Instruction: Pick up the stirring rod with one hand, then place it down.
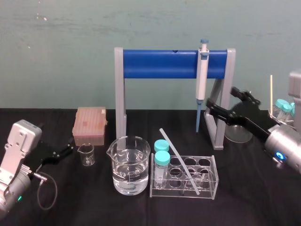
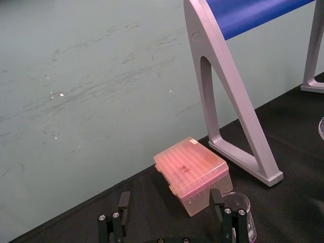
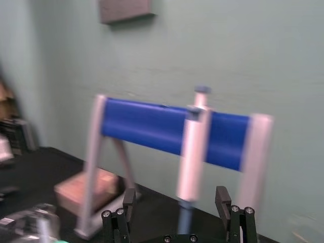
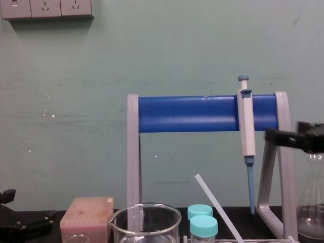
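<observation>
The stirring rod (image 1: 179, 161) is a thin translucent stick leaning in the clear tube rack (image 1: 212, 182) at the table's middle, its top end pointing back-left; the chest view catches the rod (image 4: 214, 204) from the side. My right gripper (image 1: 221, 100) hovers open above the table at the right, behind the rack and near the stand's right leg, holding nothing. Its fingers (image 3: 221, 196) stand wide apart, with the pipette beyond them. The right gripper (image 4: 296, 139) enters the chest view at the right edge. My left gripper (image 1: 69, 149) rests open and idle at the left, by the pink box.
A water-filled large beaker (image 1: 130, 165) stands left of the rack, and two teal-capped tubes (image 1: 162, 158) sit in the rack. A small beaker (image 1: 86, 154) and pink tip box (image 1: 89, 125) lie left. The blue-barred stand (image 1: 160, 64) holds a pipette (image 1: 202, 70). A flask (image 1: 237, 131) is behind the right gripper.
</observation>
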You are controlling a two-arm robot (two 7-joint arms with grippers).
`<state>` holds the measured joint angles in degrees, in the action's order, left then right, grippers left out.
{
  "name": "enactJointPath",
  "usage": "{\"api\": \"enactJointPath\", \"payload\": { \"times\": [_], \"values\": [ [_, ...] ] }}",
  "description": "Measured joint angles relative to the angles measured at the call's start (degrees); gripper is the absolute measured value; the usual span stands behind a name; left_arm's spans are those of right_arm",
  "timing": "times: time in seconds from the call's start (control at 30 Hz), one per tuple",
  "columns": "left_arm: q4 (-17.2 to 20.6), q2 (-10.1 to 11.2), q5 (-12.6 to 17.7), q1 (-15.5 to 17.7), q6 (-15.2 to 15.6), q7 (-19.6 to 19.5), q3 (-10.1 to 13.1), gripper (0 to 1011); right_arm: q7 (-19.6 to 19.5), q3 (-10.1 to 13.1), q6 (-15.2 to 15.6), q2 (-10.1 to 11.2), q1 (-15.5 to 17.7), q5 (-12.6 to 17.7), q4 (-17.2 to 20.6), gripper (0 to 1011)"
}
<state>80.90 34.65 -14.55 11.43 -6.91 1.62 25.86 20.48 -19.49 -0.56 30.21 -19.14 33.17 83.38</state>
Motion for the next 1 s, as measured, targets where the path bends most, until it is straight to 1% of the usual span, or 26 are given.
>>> {"api": "enactJointPath", "payload": {
  "times": [0.07, 0.1, 0.2, 0.23, 0.33, 0.43, 0.47, 0.53, 0.63, 0.67, 0.83, 1.0],
  "values": [
    [0.00, 0.00, 0.00, 0.00, 0.00, 0.00, 0.00, 1000, 1.74, -0.38, 0.76, -0.42, -0.81, 0.67, -0.08, 1003],
    [0.00, 0.00, 0.00, 0.00, 0.00, 0.00, 0.00, 1000, 3.84, -1.04, 1.45, -0.84, -1.69, 1.04, -0.28, 1003],
    [0.00, 0.00, 0.00, 0.00, 0.00, 0.00, 0.00, 1000, 6.76, -2.30, 2.05, -1.41, -3.14, 1.08, -0.62, 1003],
    [0.00, 0.00, 0.00, 0.00, 0.00, 0.00, 0.00, 1000, 8.71, -3.23, 2.21, -1.73, -4.07, 0.97, -0.80, 1003],
    [0.00, 0.00, 0.00, 0.01, 0.00, 0.00, 0.00, 1000, 11.13, -4.71, 2.33, -2.05, -5.34, 0.55, -0.98, 1003],
    [0.00, 0.00, 0.00, 0.00, 0.00, 0.00, 0.00, 1000, 14.34, -7.27, 2.51, -2.43, -7.08, -0.44, -1.17, 1003],
    [0.00, 0.00, 0.00, 0.00, 0.00, 0.00, 0.00, 1000, 14.34, -7.27, 2.51, -2.43, -7.08, -0.44, -1.17, 1003],
    [0.00, 0.00, 0.00, 0.00, 0.00, 0.00, 0.00, 1000, 15.90, -9.24, 3.15, -2.48, -8.13, -1.42, -1.61, 1003],
    [0.00, 0.00, 0.00, 0.00, 0.00, 0.00, 0.00, 1000, 16.37, -10.44, 4.13, -2.44, -8.63, -2.15, -2.13, 1003],
    [0.00, 0.00, 0.00, 0.00, 0.00, 0.00, 0.00, 1000, 16.51, -11.31, 4.87, -2.45, -8.90, -2.58, -2.74, 1003],
    [0.00, 0.00, 0.00, 0.00, 0.00, 0.00, 0.00, 1000, 16.59, -12.77, 6.22, -2.93, -9.48, -3.23, -5.07, 1003],
    [0.00, 0.00, 0.00, 0.00, 0.00, 0.00, 0.00, 1000, 16.49, -13.41, 6.93, -3.40, -9.72, -3.50, -6.73, 1003]
  ]
}}
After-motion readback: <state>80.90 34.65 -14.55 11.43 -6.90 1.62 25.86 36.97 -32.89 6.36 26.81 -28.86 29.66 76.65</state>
